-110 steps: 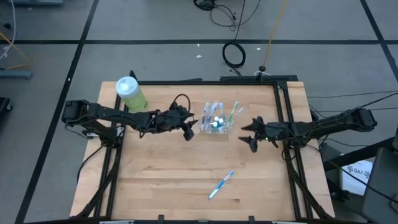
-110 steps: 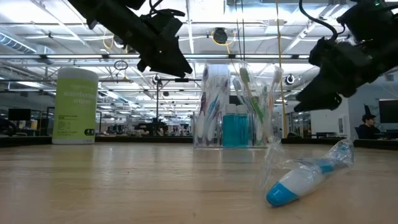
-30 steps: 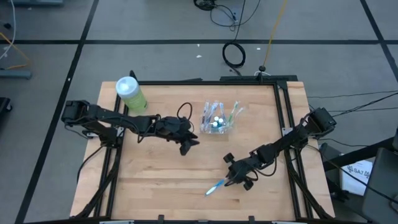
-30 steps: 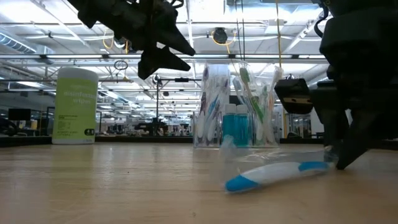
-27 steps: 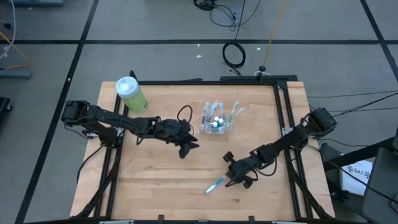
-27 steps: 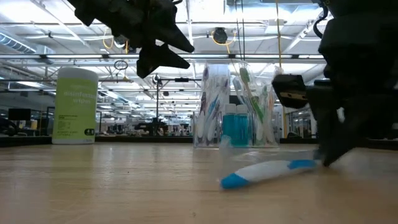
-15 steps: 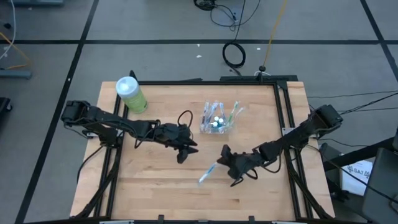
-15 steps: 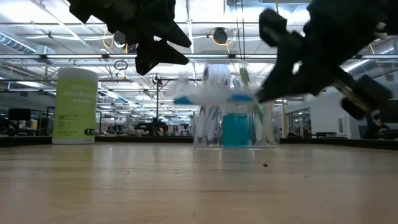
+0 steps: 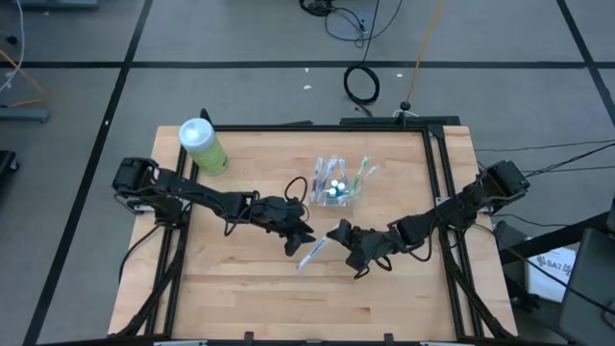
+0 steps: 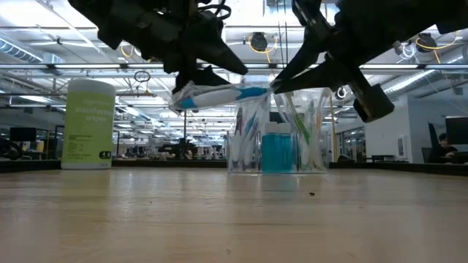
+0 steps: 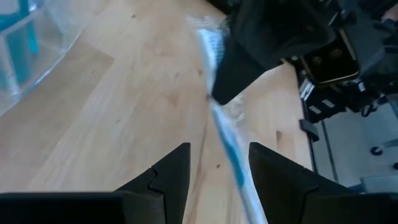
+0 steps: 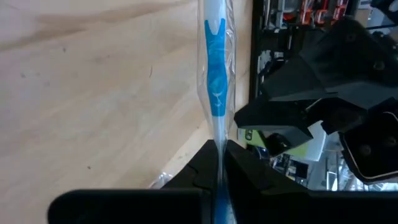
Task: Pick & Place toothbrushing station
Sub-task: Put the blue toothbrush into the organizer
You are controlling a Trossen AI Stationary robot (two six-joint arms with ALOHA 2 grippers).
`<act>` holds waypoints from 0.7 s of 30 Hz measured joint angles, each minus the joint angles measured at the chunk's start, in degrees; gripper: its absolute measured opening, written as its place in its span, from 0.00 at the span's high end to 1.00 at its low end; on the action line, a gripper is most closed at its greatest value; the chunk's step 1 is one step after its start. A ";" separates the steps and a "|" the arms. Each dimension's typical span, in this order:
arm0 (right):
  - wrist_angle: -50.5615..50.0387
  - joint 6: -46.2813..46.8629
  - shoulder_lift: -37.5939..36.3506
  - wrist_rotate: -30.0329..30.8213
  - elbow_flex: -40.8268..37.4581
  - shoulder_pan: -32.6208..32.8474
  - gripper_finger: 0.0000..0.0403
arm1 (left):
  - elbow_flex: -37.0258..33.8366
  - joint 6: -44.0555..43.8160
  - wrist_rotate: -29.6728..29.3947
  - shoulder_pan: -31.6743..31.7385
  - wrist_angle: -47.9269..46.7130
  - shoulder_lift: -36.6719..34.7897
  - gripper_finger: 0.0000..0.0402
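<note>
A blue-and-white toothbrush in a clear wrapper [image 9: 312, 254] hangs in the air over the table's middle; it also shows in the low view [image 10: 216, 95]. My right gripper [image 9: 332, 236] is shut on one end of it. My left gripper [image 9: 301, 239] is open at the other end. In the left wrist view [image 11: 217, 168] its fingers stand on either side of the toothbrush [image 11: 227, 140]; whether they touch it, I cannot tell. The clear plastic cup [image 9: 334, 185] with several toothbrushes and teal tubes stands on the table behind them [image 10: 274, 135]. My right gripper pinches the wrapped toothbrush by one end [image 12: 217, 142] between its two fingers. The fingers come about level from the table's right side and lie along the toothbrush, which points straight out ahead of them. The toothbrush is lifted clear of the table, nearly level.
A large green canister with a white lid [image 9: 202, 144] stands at the table's far left corner; it also shows in the low view [image 10: 89, 124]. Bare wood lies in front of the arms toward the near edge [image 9: 288, 298].
My right gripper has lifted the toothbrush off the table near the near edge and carried it up and toward the table's middle. The toothbrush is now clear of the wood and about level. My left gripper has gone toward the near right, to the toothbrush's free end.
</note>
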 joint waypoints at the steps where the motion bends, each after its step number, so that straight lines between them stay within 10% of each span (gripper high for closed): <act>1: 0.11 -0.47 0.00 0.07 0.00 -0.23 0.96 | 0.00 0.11 0.27 0.00 1.08 0.54 0.58; 21: 7.36 -4.39 0.00 -0.08 0.00 -3.67 0.96 | 0.00 2.41 0.78 -0.02 1.77 2.07 0.67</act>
